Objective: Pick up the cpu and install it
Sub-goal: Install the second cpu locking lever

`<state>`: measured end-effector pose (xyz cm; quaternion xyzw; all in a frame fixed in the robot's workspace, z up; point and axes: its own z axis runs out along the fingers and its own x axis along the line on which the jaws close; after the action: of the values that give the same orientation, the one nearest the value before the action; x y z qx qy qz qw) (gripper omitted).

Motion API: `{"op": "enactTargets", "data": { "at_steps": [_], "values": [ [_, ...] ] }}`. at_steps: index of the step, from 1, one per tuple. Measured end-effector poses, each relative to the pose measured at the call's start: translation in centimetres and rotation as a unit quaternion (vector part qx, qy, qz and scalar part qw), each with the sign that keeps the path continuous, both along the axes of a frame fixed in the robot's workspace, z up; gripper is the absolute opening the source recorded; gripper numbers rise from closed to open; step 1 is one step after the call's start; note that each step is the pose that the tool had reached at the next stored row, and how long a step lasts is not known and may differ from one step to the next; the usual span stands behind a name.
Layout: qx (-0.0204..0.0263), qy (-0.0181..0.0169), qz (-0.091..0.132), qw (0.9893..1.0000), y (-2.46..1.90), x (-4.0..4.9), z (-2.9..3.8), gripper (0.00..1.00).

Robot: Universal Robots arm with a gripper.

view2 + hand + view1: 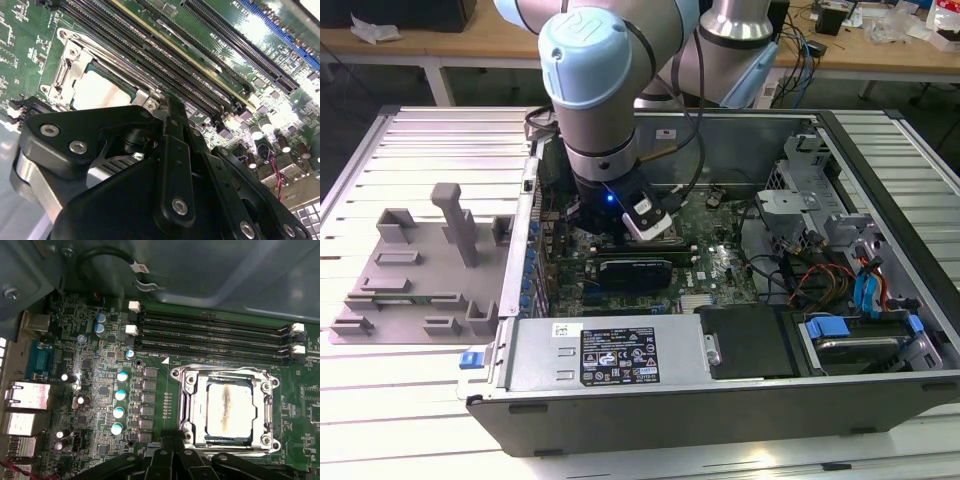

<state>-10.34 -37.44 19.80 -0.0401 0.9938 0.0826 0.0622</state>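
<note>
already, cpu (pixel 229 409) in socket (pixel 186 390)

Open computer case (pixel 720 390) (grey fixture (pixel 420 270) beside)

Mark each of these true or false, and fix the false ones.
1. The cpu lies in the socket. True.
2. The arm is over the grey fixture. False: it reaches into the open case.
3. The gripper holds the cpu. False: the cpu lies in the socket, apart from it.
4. Memory slots run beside the socket. True.
</note>
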Motion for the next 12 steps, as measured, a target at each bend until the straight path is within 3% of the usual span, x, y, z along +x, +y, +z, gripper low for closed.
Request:
{"op": "enactTargets", "data": {
  "at_steps": [5,8,9,10,11,12],
  "values": [
    [-0.0019,-0.0001,0.0,1.0,0.02,0.0,0.27,0.11],
    [-0.0034,0.0008,0.0,1.0,0.02,0.01,1.24,0.11],
    [-0.0065,0.0019,0.0,1.0,0.05,0.03,1.43,0.11],
    [-0.0279,0.0048,0.0,0.9996,0.38,0.09,1.47,0.11],
    [-0.0294,0.0048,0.0,0.9996,0.86,0.29,1.46,0.11],
    [-0.0304,0.0048,0.0,0.9995,1.23,2.13,1.46,0.11]
  ]
}}
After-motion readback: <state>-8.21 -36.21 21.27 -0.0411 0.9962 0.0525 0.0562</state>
